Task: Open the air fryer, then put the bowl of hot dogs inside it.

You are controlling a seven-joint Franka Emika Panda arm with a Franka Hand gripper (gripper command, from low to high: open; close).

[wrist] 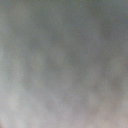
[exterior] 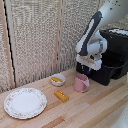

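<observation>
Air fryer (exterior: 111,57) sits at the back of the bench (exterior: 95,107) on the exterior view's right, black and glossy, and its drawer looks pulled out toward the camera; an open basket rim seems visible, so I judge the opening step as done or nearly done. Handle not clearly separable at this resolution, likely hidden behind the arm. The hand (exterior: 85,70) hangs at the drawer front, just behind the pink mug (exterior: 81,82). Cannot tell whether its fingers are open or closed, too small and dark against the fryer. Wrist view is pure grey blur, gives nothing.

Bowl (exterior: 58,79) with hot dogs (exterior: 57,79) sits on the bench to the exterior view's left of the mug, near it but apart. Orange-yellow block (exterior: 61,95) lies in front of the bowl, patterned plate (exterior: 25,102) well apart further left.

Step in hand, as I read it: finish opening the drawer and let go of its handle. Next, go for the bowl. To do it well:
- lift clear of the mug first, then travel over, don't sweep sideways low
- come down vertically on the bowl rim, on the side away from the mug
- one finger inside, one outside, avoid pressing on the hot dogs
- close gently, bowl is light and may slide or tip
- keep it level on the way to the drawer
</observation>
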